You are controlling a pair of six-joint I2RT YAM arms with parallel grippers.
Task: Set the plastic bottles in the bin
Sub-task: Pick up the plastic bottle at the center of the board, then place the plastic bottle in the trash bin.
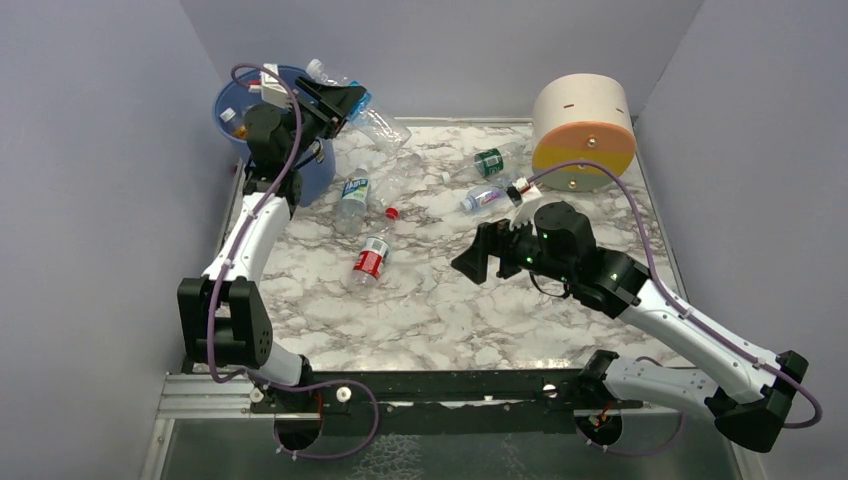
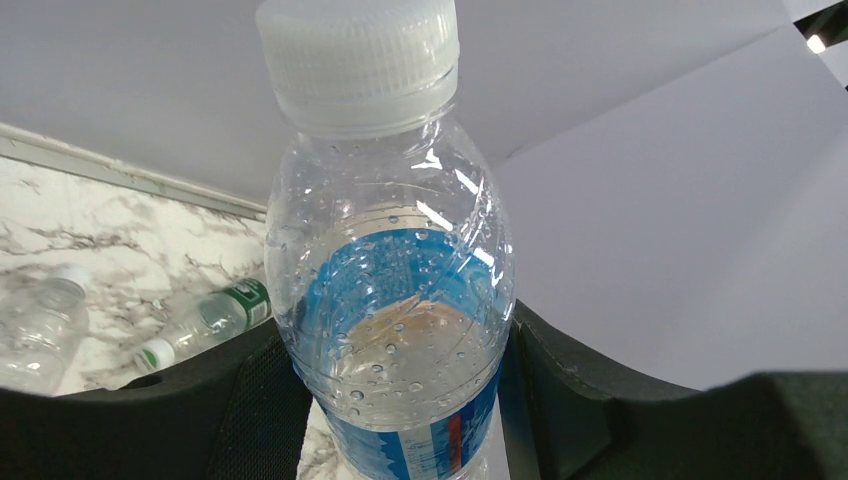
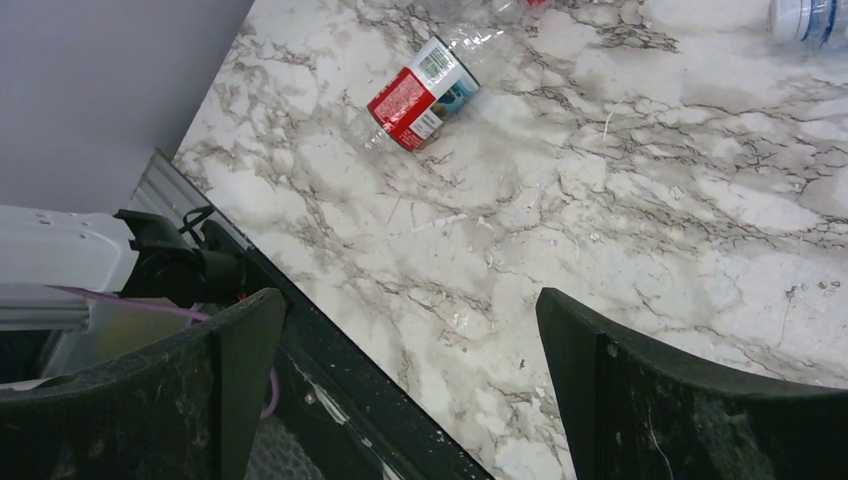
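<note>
The left gripper (image 1: 341, 100) is clamping a clear blue-label bottle (image 2: 392, 300) with a white cap, its pads pressing the body at the label band, as the left wrist view shows. From above, the left arm is reaching into the table's (image 1: 450, 320) 11 o'clock corner, where the blue bin (image 1: 312, 178) is standing. The bottle is hanging at about the 2 o'clock edge of the bin's mouth, cap end pointing toward 11 o'clock. I cannot tell whether the whole bottle is lying inside the rim's outline; the clear bottom end seems to be overhanging the table side.

The step in hand looks like the drop. To do it well, the arm should be carrying the bottle on toward 8 o'clock until both ends are sitting over the open mouth, and only then letting the fingers part. Released where it is now, the bottle would probably strike the rim and tip back onto the marble. The body is round and beaded with droplets inside, so a firm squeeze matters until the release, and a level or cap-down attitude should help it fall cleanly.

The right gripper (image 1: 483, 255) is hovering over the table's middle with its jaws apart and nothing between them. A red-label bottle (image 3: 420, 95) is lying on its side toward 9 o'clock of that gripper, well apart from it. A green-label bottle (image 1: 488, 162) is lying toward 12 o'clock, near the cream-and-orange drum (image 1: 583, 130).
</note>
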